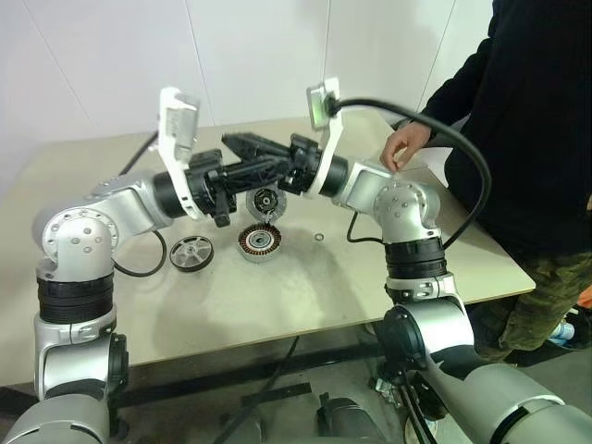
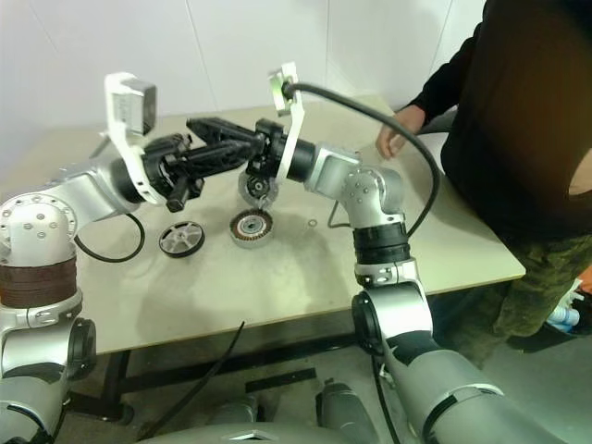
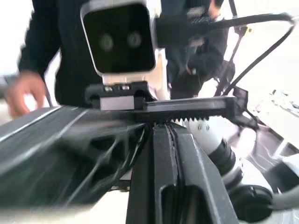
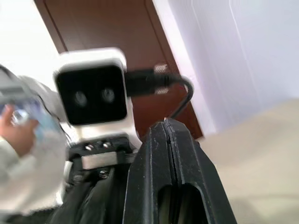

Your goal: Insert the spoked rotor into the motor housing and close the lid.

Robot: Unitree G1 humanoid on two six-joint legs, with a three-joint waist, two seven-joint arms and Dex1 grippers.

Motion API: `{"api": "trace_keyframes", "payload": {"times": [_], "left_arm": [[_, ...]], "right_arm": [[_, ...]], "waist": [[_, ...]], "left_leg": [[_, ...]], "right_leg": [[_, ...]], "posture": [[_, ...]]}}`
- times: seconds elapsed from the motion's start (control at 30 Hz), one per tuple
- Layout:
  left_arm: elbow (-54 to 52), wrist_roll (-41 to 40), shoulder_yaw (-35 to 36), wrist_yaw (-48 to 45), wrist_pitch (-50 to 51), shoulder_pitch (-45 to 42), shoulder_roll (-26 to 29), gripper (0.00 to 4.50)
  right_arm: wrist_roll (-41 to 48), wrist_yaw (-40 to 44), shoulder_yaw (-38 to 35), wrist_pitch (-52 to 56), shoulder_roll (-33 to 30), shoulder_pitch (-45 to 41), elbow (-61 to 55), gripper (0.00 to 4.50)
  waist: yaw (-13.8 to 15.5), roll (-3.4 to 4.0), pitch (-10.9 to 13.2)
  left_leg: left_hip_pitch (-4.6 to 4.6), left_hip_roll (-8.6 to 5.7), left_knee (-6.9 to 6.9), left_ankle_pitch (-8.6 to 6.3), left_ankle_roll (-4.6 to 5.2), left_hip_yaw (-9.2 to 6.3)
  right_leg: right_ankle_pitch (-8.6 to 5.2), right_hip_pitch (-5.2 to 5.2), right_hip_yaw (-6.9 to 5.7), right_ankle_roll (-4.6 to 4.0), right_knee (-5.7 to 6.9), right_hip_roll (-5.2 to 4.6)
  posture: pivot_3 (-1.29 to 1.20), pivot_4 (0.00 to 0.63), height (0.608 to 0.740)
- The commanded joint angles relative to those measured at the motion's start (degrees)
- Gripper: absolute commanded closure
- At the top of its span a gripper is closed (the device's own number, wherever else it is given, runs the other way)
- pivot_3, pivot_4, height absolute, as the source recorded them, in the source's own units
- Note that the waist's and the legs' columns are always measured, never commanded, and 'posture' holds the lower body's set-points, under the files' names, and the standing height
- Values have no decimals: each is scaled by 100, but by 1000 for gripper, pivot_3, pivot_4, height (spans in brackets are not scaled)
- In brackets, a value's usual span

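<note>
On my counter: one spoked rotor, one motor housing, one lid, one small washer. One person stands alongside.

Both arms are raised and crossed, left hand and right hand clamped empty.

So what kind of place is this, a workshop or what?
Probably a robot test room or lab, not a workshop: a plain tan table against bare white walls, a few small motor parts laid out on it, and a person standing by.
</note>
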Motion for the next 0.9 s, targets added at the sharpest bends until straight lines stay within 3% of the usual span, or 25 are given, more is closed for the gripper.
{"api": "trace_keyframes", "payload": {"times": [0.03,0.43,0.6,0.73,0.9], "left_arm": [[-124,267,-37,-184,-179,94,116,4476],[-89,491,-91,-504,-177,258,239,4476],[-294,473,-160,-767,-65,448,415,4476],[-300,548,-160,-839,-108,481,456,4476],[-342,466,-128,-821,-96,396,414,4476]], "right_arm": [[289,-155,-231,-230,139,-278,-126,4500],[-280,-1148,-344,-1375,411,-526,875,4500],[-252,-920,-193,-1398,382,-458,778,4500],[-932,-570,397,-2033,216,-243,650,4500],[-1234,-358,685,-2076,144,-101,953,4500]], "waist": [[-2,0,0],[-14,2,2],[-15,2,2],[-15,2,2],[-15,2,2]], "left_leg": [[0,-1,0,0,0,1],[0,1,-1,0,0,4],[-2,1,-11,0,0,3],[0,1,-12,0,1,3],[2,2,-11,0,0,2]], "right_leg": [[0,1,0,0,-1,0],[0,-1,-1,0,2,5],[0,-3,1,0,-6,2],[0,-2,1,1,-6,3],[0,-1,0,0,-4,4]], "posture": [[0,0,740],[0,0,740],[0,0,740],[0,0,740],[0,0,740]]}}
